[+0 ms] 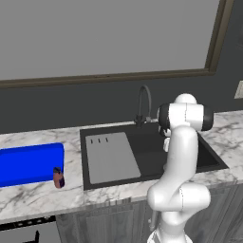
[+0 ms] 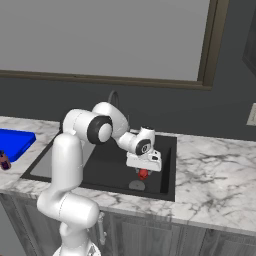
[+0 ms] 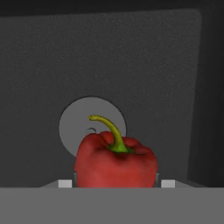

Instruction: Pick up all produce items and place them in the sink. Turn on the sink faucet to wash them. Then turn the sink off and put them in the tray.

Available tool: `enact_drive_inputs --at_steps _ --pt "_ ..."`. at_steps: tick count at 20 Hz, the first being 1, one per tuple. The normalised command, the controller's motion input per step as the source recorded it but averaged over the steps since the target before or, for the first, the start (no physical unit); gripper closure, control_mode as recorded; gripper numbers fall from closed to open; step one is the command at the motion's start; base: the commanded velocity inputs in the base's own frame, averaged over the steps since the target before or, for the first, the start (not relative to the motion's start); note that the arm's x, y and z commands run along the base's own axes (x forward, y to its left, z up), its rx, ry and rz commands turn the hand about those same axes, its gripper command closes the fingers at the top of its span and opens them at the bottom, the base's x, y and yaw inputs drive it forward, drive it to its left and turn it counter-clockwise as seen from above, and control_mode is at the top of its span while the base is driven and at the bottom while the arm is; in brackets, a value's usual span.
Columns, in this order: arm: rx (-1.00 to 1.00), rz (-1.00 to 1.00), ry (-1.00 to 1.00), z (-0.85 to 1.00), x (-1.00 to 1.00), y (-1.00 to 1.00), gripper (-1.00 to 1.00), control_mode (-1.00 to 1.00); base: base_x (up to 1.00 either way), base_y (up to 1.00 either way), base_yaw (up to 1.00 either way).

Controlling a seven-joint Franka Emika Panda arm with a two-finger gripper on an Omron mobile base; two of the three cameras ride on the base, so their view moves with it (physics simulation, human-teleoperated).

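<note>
Gripper (image 2: pixel 143 172) clenched on the glossy red bell pepper (image 3: pixel 115 162), stem up, hanging directly above the round grey drain (image 3: pixel 83 118) in the black recessed sink (image 2: pixel 107 167).

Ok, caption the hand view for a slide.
Red bell pepper between the gripper fingers, above the round grey drain of the black sink.

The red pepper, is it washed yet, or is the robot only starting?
Just starting. Done: the red pepper has been picked up. In hand: the gripper holds it over the sink, above the grey drain. Left: drop it in, turn the faucet on and off, then move it to the blue tray.
</note>
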Motion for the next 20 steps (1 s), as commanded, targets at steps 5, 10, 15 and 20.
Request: enact_drive_inputs --at_steps 5,10,15,20 --pt "0.02 0.01 -0.02 -0.25 0.03 -0.01 1.00 -1.00 0.00 0.00 0.00" --pt "0.01 0.00 -0.01 -0.24 0.01 0.00 1.00 -1.00 0.00 0.00 0.00" --pt "0.01 0.00 -0.03 -0.23 0.02 0.00 1.00 -1.00 0.00 0.00 0.00" --pt "0.01 0.00 -0.03 -0.22 0.01 0.00 1.00 -1.00 0.00 0.00 0.00"
